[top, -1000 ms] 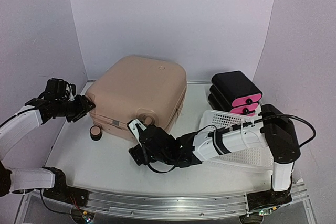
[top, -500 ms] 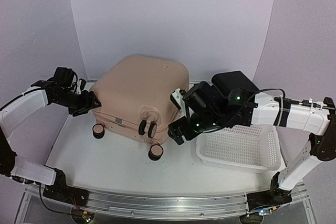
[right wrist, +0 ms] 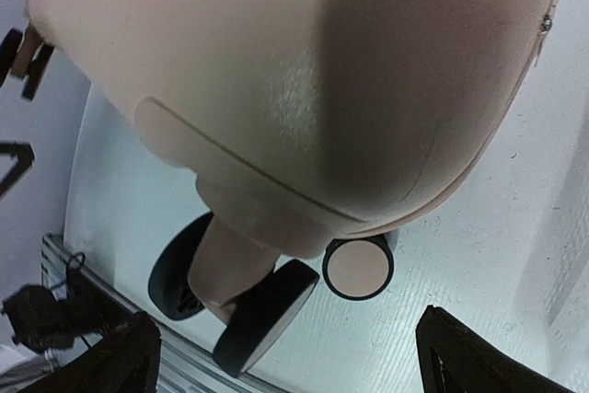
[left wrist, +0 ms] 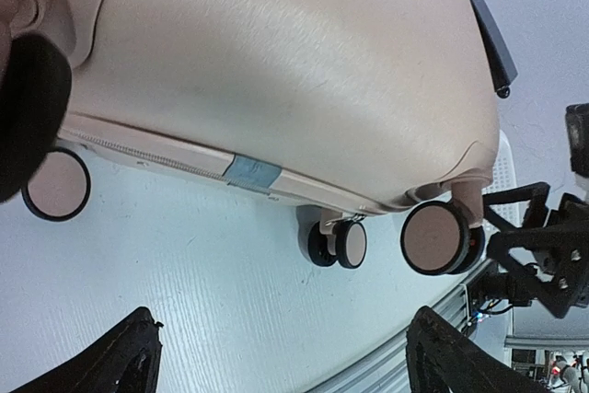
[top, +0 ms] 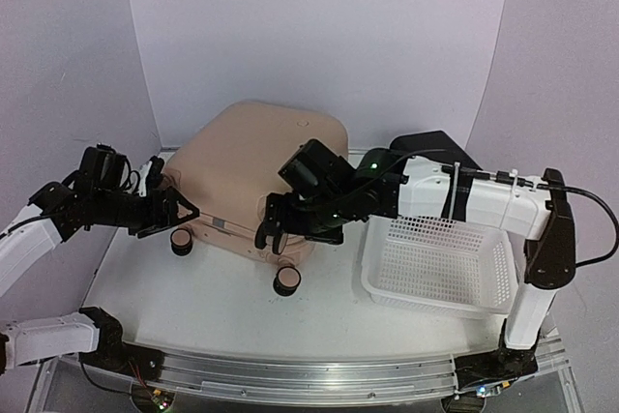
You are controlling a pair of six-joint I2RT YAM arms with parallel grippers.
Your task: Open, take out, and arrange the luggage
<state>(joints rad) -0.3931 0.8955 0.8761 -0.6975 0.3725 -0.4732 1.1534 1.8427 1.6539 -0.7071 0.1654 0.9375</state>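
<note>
**Suitcase lay closed between two wide-open pincers**

The pale pink luggage lay shut on its broad side at the far middle of the white table. Its wheeled end faced the near edge. A grey-blue tab sat on the closed zipper seam.

The left gripper stood just beside the luggage's near-left corner. Its jaws were spread wide and held nothing. The top view did not settle whether a finger touched the shell. In the left wrist view the fingertips framed bare tabletop, with the luggage beyond them and pink-faced wheels at its left, middle and right.

The right gripper hung at the luggage's near-right edge, right by the twin caster. It was also fully open and empty. Its wrist camera showed the shell's rounded corner and another wheel beyond the spread fingers.

The right arm reached in from the right, above the far-left corner of a white perforated basket. A black-and-pink drawer box stood behind the basket, at the far right.
</note>
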